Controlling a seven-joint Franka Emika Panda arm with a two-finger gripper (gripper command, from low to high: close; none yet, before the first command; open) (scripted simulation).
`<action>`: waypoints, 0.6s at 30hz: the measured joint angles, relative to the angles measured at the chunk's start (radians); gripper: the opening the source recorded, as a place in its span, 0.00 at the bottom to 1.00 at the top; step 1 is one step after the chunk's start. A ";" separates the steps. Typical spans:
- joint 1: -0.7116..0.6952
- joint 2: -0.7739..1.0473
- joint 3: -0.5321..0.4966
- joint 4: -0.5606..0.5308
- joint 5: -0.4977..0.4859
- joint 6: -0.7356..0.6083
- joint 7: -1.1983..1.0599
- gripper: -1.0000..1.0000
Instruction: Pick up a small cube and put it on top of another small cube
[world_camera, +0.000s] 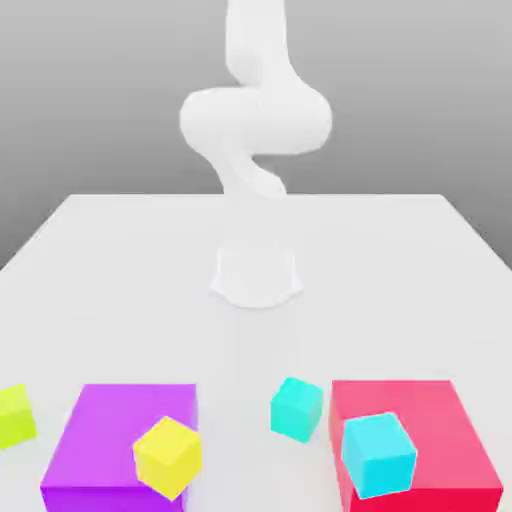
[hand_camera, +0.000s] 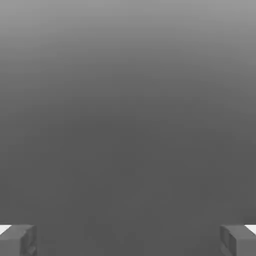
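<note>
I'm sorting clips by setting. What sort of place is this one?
Most likely a simulated tabletop test scene, not a real room: a plain white table against a blank grey backdrop, a smooth white robot arm, and bright toy-like blocks such as the purple block and red block.

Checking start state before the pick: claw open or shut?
Open. In the hand view the claw has its two fingertips at opposite edges of the picture, a wide bare gap between them and nothing held.
</note>
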 joint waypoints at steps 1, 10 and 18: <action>-0.003 0.038 -0.019 -0.004 -0.013 0.013 -0.036 0.50; -0.016 0.346 -0.220 -0.036 -0.064 0.126 -0.380 0.50; -0.058 0.634 -0.390 -0.066 0.036 0.230 -0.786 0.50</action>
